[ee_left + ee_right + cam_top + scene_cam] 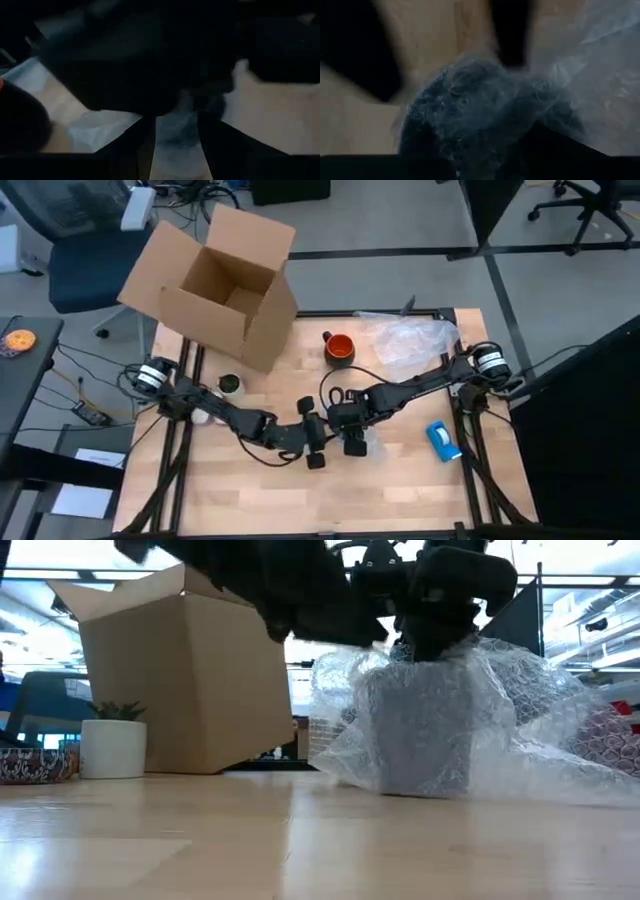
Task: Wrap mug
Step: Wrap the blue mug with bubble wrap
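Two arms meet low at the near-centre of the wooden table, whose near half lies bare and open in front of them. The right gripper reaches down from above into the top of a bubble wrap sheet; the sheet bunches around it in the right wrist view, so the fingers appear closed on the wrap, though the film hides the contact itself. The left gripper sits just beside it, facing the same wrap; whether its fingers are parted or closed cannot be told.

In the low view, the wrap stands as a crumpled mound, its skirt touching the table and spreading toward the right edge. A blue tape dispenser lies near the right edge, apart from both arms.

Farther back, a second mug, not the one inside the wrap, stands upright and unwrapped, with open board between it and the grippers. A second heap of clear wrap lies just beside it at the far right corner. An open cardboard box overhangs the far left edge, and a small white planter stands near its base. Beyond the table, office chairs stand on the floor.
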Robot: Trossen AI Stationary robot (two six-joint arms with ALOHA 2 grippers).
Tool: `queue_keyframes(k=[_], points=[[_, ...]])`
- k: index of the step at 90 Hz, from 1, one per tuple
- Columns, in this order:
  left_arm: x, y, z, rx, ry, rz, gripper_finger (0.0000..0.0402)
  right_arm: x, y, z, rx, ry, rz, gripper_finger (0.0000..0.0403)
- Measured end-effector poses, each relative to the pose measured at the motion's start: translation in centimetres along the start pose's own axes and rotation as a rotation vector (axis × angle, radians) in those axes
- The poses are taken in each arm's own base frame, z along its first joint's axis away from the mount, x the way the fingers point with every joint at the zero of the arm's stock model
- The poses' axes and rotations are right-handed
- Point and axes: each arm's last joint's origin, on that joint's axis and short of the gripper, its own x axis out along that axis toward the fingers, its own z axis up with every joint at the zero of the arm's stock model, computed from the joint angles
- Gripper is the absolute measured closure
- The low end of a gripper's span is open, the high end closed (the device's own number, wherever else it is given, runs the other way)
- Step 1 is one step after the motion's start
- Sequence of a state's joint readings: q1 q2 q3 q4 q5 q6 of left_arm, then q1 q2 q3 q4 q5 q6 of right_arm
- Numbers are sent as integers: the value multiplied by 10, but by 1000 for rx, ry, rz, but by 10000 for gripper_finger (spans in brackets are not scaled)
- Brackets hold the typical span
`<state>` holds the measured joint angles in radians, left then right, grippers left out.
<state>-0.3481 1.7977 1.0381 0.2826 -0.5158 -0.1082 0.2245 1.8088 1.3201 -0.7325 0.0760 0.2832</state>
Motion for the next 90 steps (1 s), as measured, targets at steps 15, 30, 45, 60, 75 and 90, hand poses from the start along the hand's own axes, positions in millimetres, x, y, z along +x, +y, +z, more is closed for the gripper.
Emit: queue_keyframes(k=[15, 30, 45, 60, 75, 90], points=[[14, 1, -7, -5, 17, -47, 273, 0, 0, 0, 3, -6, 4, 273], [13, 1, -7, -3, 18, -55, 273, -3, 2, 1, 1, -6, 2, 273], [13, 0, -4, 0, 16, -60, 273, -19, 6, 6, -2, -7, 2, 273], [13, 0, -5, 3, 22, -64, 273, -38, 6, 9, 29, 47, -11, 273], [13, 0, -5, 6, 28, -62, 273, -56, 11, 16, 48, 30, -33, 273], [13, 0, -6, 18, 30, -62, 273, -55, 19, 22, -5, -64, -45, 274]])
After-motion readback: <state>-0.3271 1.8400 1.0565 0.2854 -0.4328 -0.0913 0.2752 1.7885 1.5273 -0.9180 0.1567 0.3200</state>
